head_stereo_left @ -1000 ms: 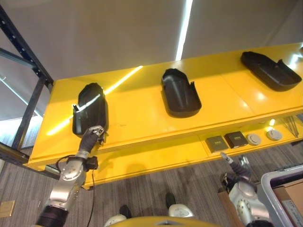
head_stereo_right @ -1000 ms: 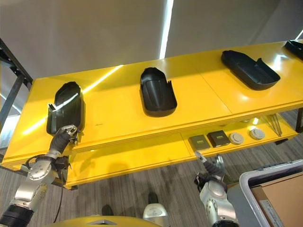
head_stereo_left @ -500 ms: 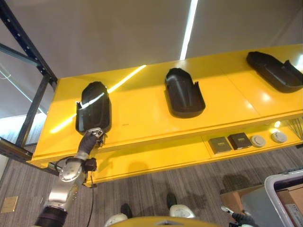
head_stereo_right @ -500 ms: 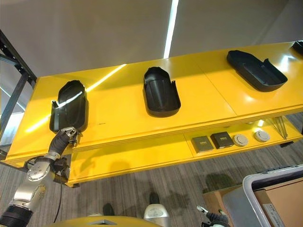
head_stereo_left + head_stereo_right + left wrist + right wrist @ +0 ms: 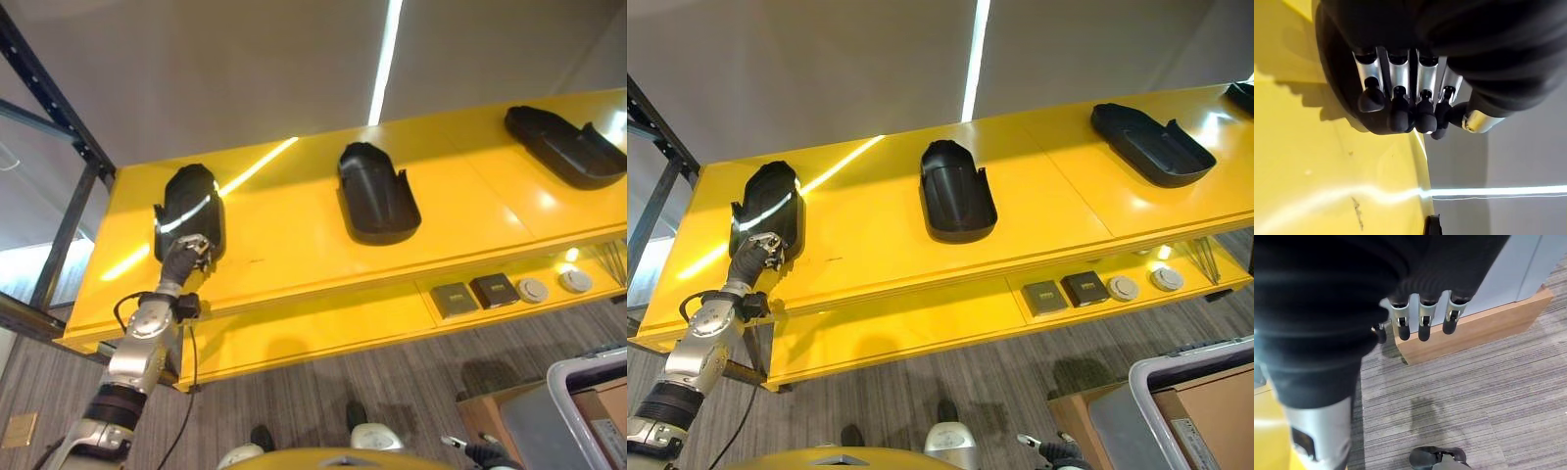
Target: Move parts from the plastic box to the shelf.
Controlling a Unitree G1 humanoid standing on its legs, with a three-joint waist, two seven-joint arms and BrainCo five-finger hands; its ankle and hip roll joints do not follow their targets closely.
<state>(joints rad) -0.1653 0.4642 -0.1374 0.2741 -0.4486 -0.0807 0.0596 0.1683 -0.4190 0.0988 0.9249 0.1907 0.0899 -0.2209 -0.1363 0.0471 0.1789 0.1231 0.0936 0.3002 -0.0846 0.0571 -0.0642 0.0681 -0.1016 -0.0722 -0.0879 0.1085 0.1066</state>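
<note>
Left robot hand (image 5: 186, 257), fingers closed, grips near end of black moulded plastic part (image 5: 189, 211) to seat it on yellow shelf (image 5: 294, 245). Right robot hand (image 5: 1422, 320) low, fingers relaxed, empty.

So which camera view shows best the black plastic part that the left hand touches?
The left eye view: the black plastic part lies whole on the yellow shelf, the left hand at its near end. The right eye view matches. The left wrist view shows a dark piece past the fingers.

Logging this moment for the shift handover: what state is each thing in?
Left part: on the shelf, left hand touching its near end.
Middle part: on shelf, untouched.
Right part: on shelf, untouched.
Right hand: low, holding nothing.
Box: on floor.
</note>
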